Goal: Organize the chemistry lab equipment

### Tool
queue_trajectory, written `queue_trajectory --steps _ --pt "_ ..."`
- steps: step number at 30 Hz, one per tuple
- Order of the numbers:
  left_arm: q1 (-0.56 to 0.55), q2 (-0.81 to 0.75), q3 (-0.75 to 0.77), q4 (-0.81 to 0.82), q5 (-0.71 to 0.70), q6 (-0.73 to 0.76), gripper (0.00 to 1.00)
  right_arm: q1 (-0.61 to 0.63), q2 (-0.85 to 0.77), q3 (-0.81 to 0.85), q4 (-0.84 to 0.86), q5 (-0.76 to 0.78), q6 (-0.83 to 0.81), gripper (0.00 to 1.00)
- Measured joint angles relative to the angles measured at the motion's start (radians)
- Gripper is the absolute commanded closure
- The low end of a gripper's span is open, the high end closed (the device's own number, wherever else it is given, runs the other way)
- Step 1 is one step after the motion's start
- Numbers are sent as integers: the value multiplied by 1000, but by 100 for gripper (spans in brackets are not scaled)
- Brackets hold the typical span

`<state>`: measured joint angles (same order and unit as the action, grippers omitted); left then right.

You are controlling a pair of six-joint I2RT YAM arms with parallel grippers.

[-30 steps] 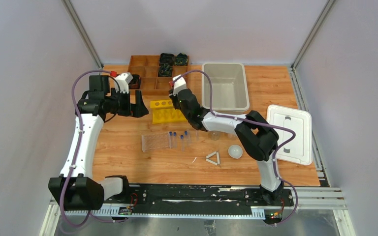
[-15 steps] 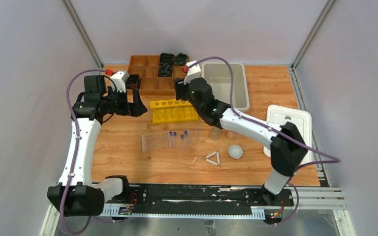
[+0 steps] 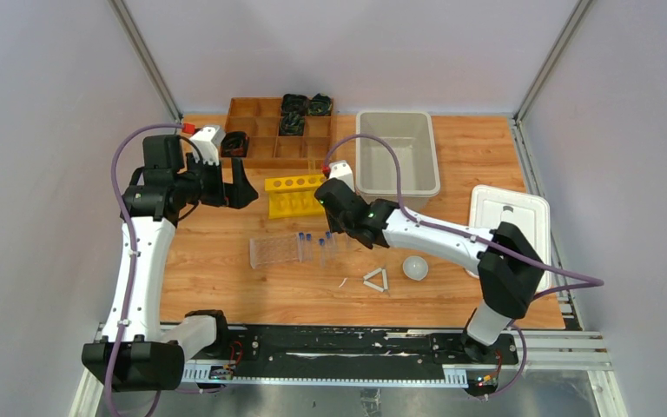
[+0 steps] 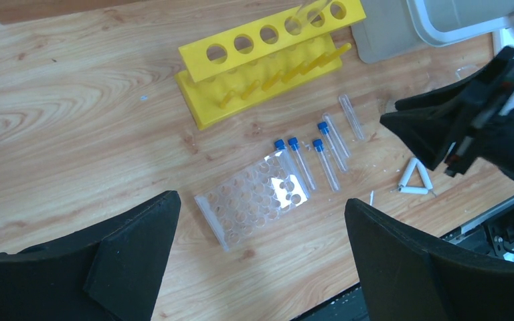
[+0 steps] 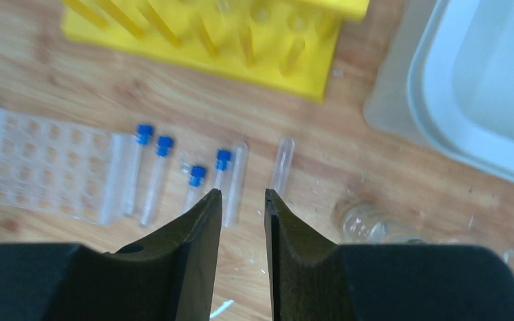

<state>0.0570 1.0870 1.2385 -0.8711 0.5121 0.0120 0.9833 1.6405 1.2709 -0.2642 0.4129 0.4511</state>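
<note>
Several blue-capped tubes (image 3: 313,243) lie beside a clear well rack (image 3: 275,250) at mid-table, and show in the left wrist view (image 4: 306,160) and right wrist view (image 5: 150,175). Two thin clear glass tubes (image 5: 282,164) lie right of them. Another glass tube (image 4: 311,10) stands in the yellow rack (image 3: 300,193). My right gripper (image 3: 328,228) hovers over the tubes, its jaws (image 5: 242,194) a narrow gap apart and empty. A glass vessel (image 5: 368,224) sits to its right. The white triangle (image 3: 376,280) and white dish (image 3: 414,267) lie nearer. My left gripper (image 3: 239,187) is wide open and empty, high above the well rack (image 4: 253,197).
A grey bin (image 3: 398,114) stands at the back right, its white lid (image 3: 511,234) at the right edge. The wooden divided tray (image 3: 265,130) with black coils is at the back. Grey walls enclose the table.
My right arm has pulled back from the yellow rack toward the near side and moved over the loose tubes. My left arm has barely shifted.
</note>
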Motion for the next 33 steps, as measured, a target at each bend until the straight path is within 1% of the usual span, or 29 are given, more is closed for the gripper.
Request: queue_trajectory --steps 3,6,9,15,20,27,31,33 --pt "0 -1 0 -1 0 0 0 -2 43 -27 -45 -4 21 68" --pt "0 -1 0 -5 0 0 0 -2 85 -29 -52 -12 29 68" --pt "0 -1 0 -10 0 3 0 -6 116 -30 -49 -21 34 59" --pt "0 -1 0 -24 5 11 0 -37 155 -68 -8 -30 42 57" --pt "0 -1 3 -31 13 17 0 -67 179 -98 27 -35 42 59" --pt "0 -1 7 -34 18 19 0 -68 215 -99 77 -45 43 63" --pt "0 -2 7 -37 18 19 0 -68 237 -105 97 -45 55 67" --pt "0 -5 7 -37 19 19 0 -68 238 -113 114 -46 62 71"
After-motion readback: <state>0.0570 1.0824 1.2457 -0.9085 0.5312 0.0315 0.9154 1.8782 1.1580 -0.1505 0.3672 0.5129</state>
